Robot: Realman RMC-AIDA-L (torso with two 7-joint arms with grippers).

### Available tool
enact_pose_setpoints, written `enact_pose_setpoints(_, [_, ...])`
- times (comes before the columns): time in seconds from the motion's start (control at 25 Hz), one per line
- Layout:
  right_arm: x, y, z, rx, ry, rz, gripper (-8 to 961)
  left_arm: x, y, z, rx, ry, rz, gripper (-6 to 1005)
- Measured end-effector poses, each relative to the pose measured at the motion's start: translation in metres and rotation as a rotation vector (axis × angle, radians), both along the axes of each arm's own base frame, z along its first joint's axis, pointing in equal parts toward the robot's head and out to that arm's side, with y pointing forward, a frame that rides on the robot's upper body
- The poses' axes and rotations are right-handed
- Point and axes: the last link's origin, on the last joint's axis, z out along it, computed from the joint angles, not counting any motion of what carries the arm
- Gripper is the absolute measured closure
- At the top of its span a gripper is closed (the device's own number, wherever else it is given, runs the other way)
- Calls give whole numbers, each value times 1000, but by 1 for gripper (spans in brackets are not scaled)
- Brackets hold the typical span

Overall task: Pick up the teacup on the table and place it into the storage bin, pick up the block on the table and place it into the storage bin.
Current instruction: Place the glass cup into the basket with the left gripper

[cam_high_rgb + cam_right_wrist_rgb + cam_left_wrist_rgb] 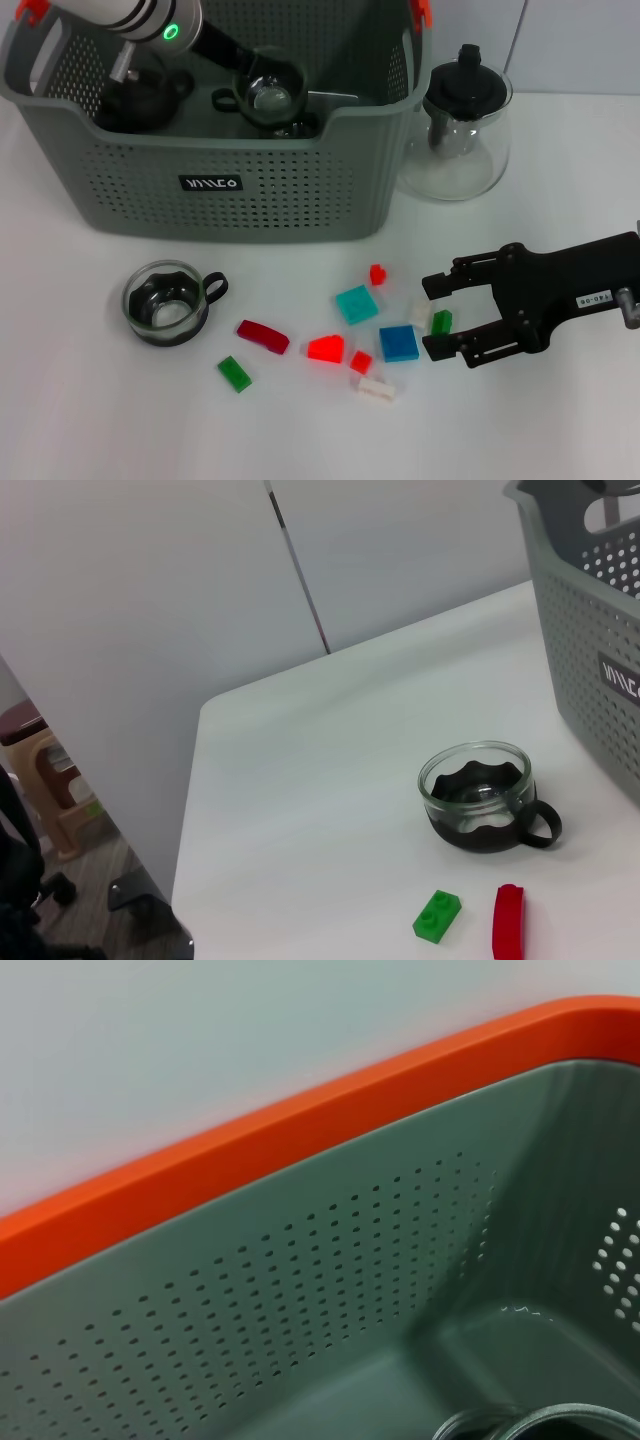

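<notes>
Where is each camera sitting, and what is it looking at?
Head view: from the robot's head, down at the table, the storage bin, blocks, a teacup; left arm in the bin, right gripper with open fingers by the blocks.
Left wrist view: inside the bin, facing its perforated wall and orange rim; no robot parts show.
Right wrist view: low across the table at the same teacup; no fingers show.
Shared: bin, teacup.

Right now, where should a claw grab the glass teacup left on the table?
Take the glass teacup with the dark base by its rim from above: it stands upright and open-topped, with its black handle pointing toward the blocks. Pinch across the wall opposite the handle, probably easiest.
</notes>
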Motion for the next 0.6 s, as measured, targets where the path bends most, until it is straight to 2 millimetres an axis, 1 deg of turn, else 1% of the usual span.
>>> enact_pose_setpoints(0.24, [0,0,-2,-4,-6,3,116,-1,0,-1,2,-1,1,933])
enact_pose_setpoints(0.6, [0,0,-2,-1,-7,2,115,-3,-1,-1,5,-4,5,868])
